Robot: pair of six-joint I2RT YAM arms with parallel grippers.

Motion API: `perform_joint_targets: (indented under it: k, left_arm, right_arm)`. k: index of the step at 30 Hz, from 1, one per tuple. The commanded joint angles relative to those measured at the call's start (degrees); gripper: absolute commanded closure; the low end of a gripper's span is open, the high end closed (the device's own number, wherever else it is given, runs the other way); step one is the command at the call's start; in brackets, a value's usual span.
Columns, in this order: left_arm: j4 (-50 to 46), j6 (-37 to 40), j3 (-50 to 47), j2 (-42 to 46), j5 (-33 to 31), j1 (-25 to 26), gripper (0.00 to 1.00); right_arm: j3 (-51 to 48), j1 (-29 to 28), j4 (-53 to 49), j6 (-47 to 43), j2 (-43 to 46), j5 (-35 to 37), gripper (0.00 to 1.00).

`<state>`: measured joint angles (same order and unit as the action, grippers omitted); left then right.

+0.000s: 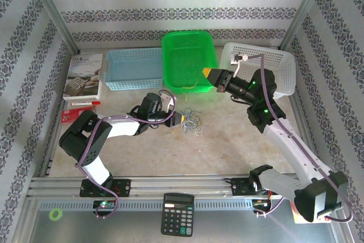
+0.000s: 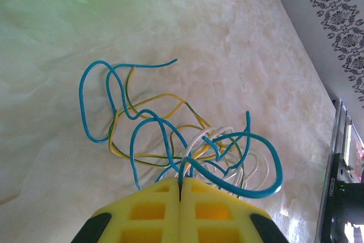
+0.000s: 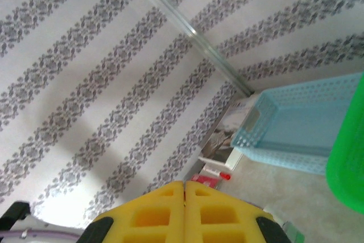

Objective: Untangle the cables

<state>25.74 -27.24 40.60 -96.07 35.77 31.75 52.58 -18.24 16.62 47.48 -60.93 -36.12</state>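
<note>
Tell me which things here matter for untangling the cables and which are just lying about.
For the job: cables, left gripper pinching them, right gripper.
Lying about: green basket, blue basket, white basket, calculator, book, green ring.

Overhead view is lit brightly and evenly; soft shadows are cast on the tabletop [image 1: 227,140] in front of the green basket [image 1: 187,61]. In wrist views, fingers [image 2: 148,214] are blurred, a green cast is seen, and the wall [image 3: 85,83] left of the basket is washed out.
</note>
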Motion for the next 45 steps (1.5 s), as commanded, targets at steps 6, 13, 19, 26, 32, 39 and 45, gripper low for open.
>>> perform_joint_targets:
  k: [6,13,19,26,32,39,45]
  left_arm:
    - [-0.23,-0.72,-0.65,4.07,0.37,-0.63,0.79]
    - [-2.32,-0.90,-0.77,9.30,-0.73,-0.59,0.31]
    - [-5.10,-0.35,-0.70,13.64,-2.07,-0.63,0.00]
    - [-8.99,-1.52,-0.32,18.17,-8.76,-0.63,0.00]
    - [-10.37,-3.11,0.15,21.07,-14.67,-0.60,0.00]
    - [-11.05,-3.52,0.36,23.02,-15.76,-0.58,0.00]
    - [-11.36,-3.62,-0.06,22.85,-16.76,-0.57,0.00]
  right_arm:
    - [3.74,10.55,-0.06,0.07,-3.62,6.86,1.00]
    - [7.66,14.92,0.64,-0.36,-9.73,5.86,1.00]
    - [10.90,17.29,0.31,-1.12,-13.54,7.03,1.00]
    - [14.66,19.61,-0.33,-1.66,-19.09,13.95,1.00]
    - [19.06,21.42,-3.25,-6.72,-27.15,21.72,1.00]
    - [21.82,23.60,-4.52,-9.69,-37.29,26.02,1.00]
    - [23.80,23.78,-6.52,-10.98,-41.74,21.84,0.59]
